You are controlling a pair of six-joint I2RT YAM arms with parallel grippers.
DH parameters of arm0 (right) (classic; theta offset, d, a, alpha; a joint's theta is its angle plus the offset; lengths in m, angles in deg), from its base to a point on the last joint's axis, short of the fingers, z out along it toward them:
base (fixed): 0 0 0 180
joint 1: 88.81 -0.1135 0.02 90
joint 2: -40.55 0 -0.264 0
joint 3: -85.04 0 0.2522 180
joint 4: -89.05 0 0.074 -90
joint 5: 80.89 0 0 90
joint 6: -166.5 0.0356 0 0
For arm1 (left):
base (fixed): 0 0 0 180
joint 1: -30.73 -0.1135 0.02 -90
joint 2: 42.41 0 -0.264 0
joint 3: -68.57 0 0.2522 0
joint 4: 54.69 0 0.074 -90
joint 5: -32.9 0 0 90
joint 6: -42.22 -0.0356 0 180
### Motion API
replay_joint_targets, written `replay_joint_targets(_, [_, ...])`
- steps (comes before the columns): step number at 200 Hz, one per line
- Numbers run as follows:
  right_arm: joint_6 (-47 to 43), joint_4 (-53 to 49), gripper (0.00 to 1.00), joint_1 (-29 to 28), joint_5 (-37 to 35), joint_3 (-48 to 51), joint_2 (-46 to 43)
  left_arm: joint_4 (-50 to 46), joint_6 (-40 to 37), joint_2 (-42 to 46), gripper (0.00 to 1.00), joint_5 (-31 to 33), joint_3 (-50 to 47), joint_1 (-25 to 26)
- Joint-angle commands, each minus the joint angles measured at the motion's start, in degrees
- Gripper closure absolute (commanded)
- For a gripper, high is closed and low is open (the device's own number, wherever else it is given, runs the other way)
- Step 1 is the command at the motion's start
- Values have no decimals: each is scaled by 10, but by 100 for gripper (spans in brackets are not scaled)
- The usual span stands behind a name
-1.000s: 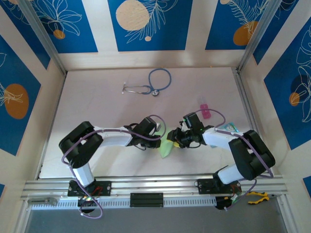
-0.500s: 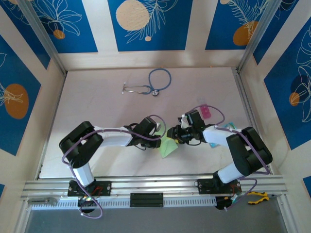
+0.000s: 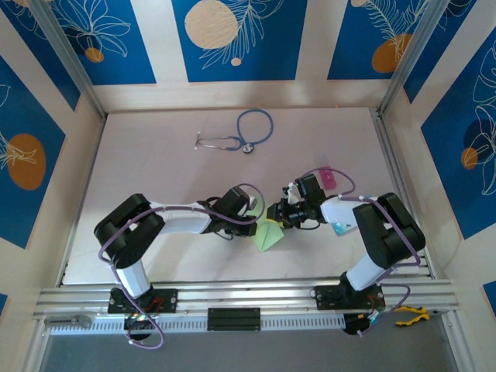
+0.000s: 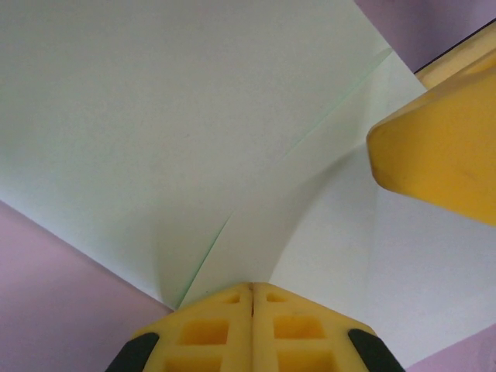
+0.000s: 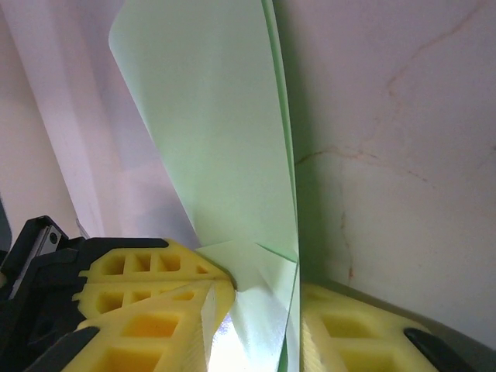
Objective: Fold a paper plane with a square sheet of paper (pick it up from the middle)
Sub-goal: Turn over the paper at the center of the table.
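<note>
The square sheet of paper [image 3: 267, 234] is pale green and creased, lying at the table's middle front between the two grippers. My left gripper [image 3: 251, 215] is shut on one edge of it, where a crease runs into the closed tips [image 4: 252, 288]. The sheet [image 4: 178, 132] spreads wide beyond them. My right gripper [image 3: 280, 214] reaches in from the right. Its jaws [image 5: 263, 325] stand partly apart, with a folded flap of the sheet [image 5: 232, 155] rising between its yellow fingers [image 5: 155, 298]. One right finger [image 4: 442, 151] presses near the sheet's edge.
A stethoscope [image 3: 242, 136] lies at the back of the table. A small pink block [image 3: 328, 179] sits behind the right arm, and a teal packet [image 3: 342, 228] peeks out beside it. A yellow-handled tool [image 3: 411, 314] lies beyond the front right rail.
The right gripper has moved slightly toward the back, and its jaws have narrowed. The sheet now spreads wider. The left arm has stayed put.
</note>
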Motion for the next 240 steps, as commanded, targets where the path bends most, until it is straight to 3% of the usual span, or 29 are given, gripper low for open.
replay_joint_targets(1, [-12,5,72,4,22,-20,14,-23,2,-5,95,-8,-16,-5])
replay_joint_targets(101, [-10,17,88,17,21,-15,12,0,19,13,95,-14,-18,-5])
replay_joint_targets(162, [-9,-1,95,17,3,-9,-52,-19,25,105,81,22,-17,-5])
replay_joint_targets(201, [-59,-121,95,7,-107,-46,-127,-81,-8,213,69,120,-32,-23])
replay_joint_targets(240, [-146,-270,96,-40,-328,-132,-155,-80,-34,302,47,208,-63,-61])
